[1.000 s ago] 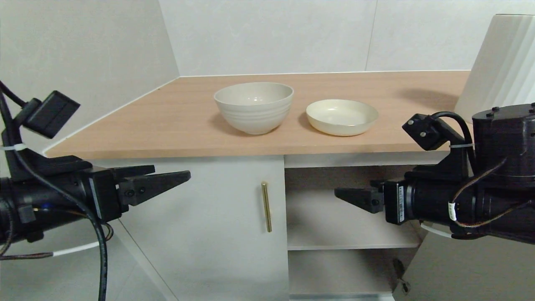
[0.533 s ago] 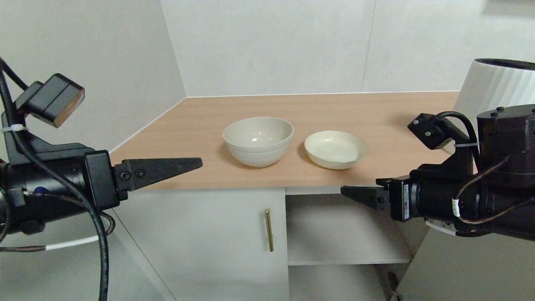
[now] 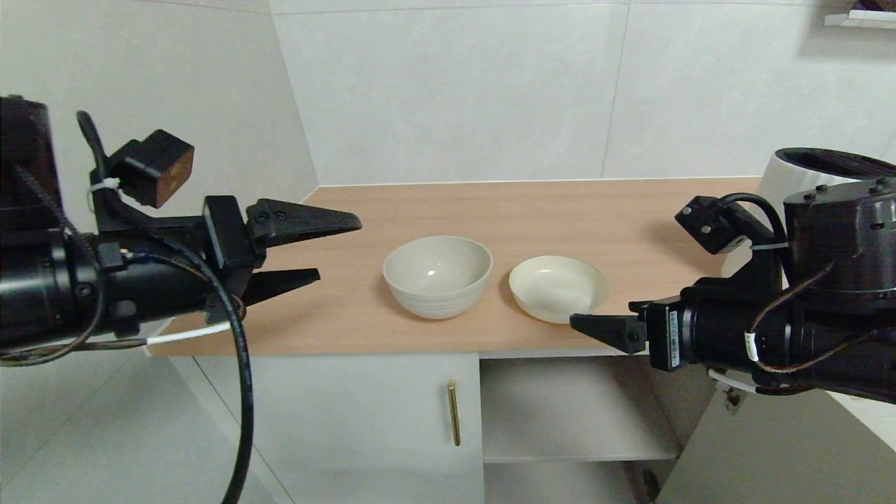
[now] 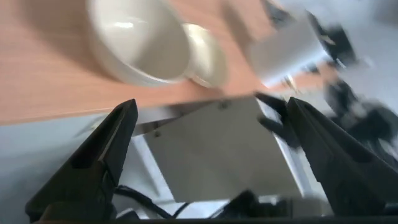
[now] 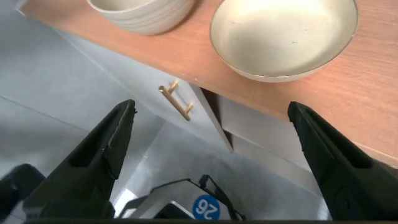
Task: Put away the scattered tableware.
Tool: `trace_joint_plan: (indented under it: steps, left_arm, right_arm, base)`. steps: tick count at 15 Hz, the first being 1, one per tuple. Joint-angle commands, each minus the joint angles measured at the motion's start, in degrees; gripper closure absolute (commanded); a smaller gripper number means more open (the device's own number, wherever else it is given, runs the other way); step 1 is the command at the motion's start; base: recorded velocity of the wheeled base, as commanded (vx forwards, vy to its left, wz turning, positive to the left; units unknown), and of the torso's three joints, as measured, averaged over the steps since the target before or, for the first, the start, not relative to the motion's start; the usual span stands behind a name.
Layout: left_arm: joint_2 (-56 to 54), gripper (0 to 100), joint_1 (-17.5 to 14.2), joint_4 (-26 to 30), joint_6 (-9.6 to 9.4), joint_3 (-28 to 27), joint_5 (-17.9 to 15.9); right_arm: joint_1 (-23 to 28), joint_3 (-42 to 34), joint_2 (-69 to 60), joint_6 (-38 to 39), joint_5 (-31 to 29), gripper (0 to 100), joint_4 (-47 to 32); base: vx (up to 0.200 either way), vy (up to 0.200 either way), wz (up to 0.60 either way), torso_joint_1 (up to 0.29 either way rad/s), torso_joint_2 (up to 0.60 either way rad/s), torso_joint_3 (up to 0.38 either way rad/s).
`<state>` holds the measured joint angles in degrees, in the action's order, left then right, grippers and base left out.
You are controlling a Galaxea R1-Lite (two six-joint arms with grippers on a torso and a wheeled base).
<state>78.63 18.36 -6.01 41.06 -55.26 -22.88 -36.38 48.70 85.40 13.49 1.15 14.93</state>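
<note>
Two pale bowls stand side by side on the wooden counter (image 3: 532, 210): a deep ribbed bowl (image 3: 437, 276) (image 4: 140, 46) (image 5: 140, 12) and, to its right, a shallow bowl (image 3: 558, 287) (image 4: 208, 53) (image 5: 283, 37). My left gripper (image 3: 336, 248) (image 4: 209, 106) is open and empty, held left of the deep bowl at counter height, one finger above the other. My right gripper (image 3: 584, 325) (image 5: 211, 109) is open and empty, just below and in front of the shallow bowl at the counter's front edge.
Under the counter, a closed cabinet door has a brass handle (image 3: 453, 413) (image 5: 176, 102). Beside it an open compartment holds a shelf (image 3: 567, 413). A tall white ribbed container (image 3: 791, 168) (image 4: 292, 53) stands at the counter's right end. Tiled walls close off the back and left.
The head camera has risen, so the counter and bowls sit lower in the picture. My left gripper has come up beside the counter and rolled, its fingers now one above the other.
</note>
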Motion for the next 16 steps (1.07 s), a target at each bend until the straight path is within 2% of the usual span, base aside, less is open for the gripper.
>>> trace_joint_plan:
  steps: [1, 3, 4, 6, 7, 8, 9, 10, 16]
  left_arm:
    - [6.4, 0, 0.0, 2.1, 1.57, -2.7, 3.9]
    - [9.0, 0, 0.1, 2.6, 1.66, -3.3, 6.5]
    - [9.4, 0, 0.1, 2.5, 1.66, -3.3, 6.7]
    - [10.1, 0, 0.4, 2.3, 1.74, -3.3, 6.7]
    - [10.1, 0, 0.4, 2.3, 1.74, -3.3, 6.7]
    - [12.9, 0, 1.9, 1.6, 4.73, -4.6, 7.7]
    - [14.7, 0, 2.3, 1.6, 6.58, -5.9, 8.9]
    - [15.9, 0, 2.6, 1.6, 7.11, -6.4, 9.8]
    - [21.3, 0, 4.1, 1.4, 7.28, -6.7, 11.8]
  right_arm:
    - [0.0, 0.1, 1.4, -0.6, -0.2, 0, 0.0]
    - [0.0, 0.4, 1.7, -1.2, -0.3, 0, -0.6]
    - [0.0, 1.1, 1.9, -1.3, -0.3, 0, -1.4]
    - [0.5, 6.1, 1.8, -0.2, -0.2, 0, -9.3]
    - [0.5, 6.1, 1.8, -0.2, -0.2, 0, -9.3]
    - [1.0, 12.5, 2.9, 6.1, -0.3, 0, -17.1]
    - [1.8, 14.6, 4.1, 9.0, -0.5, 0, -18.3]
    - [2.6, 15.5, 5.0, 10.1, -0.6, 0, -18.5]
    - [3.7, 14.1, 5.3, 9.7, -0.7, 0, -17.7]
  base:
    - [0.000, 0.000, 0.00, 0.027, -0.06, -0.046]
    - [0.000, 0.000, 0.00, 0.000, 0.00, 0.000]
    - [0.000, 0.000, 0.00, 0.000, 0.00, 0.000]
    - [0.000, 0.000, 0.00, 0.000, 0.00, 0.000]
    - [0.000, 0.000, 0.00, 0.000, 0.00, 0.000]
    - [0.000, 0.000, 0.00, 0.000, 0.00, 0.000]
    - [0.000, 0.000, 0.00, 0.000, 0.00, 0.000]
    - [0.000, 0.000, 0.00, 0.000, 0.00, 0.000]
    - [0.000, 0.000, 0.00, 0.000, 0.00, 0.000]
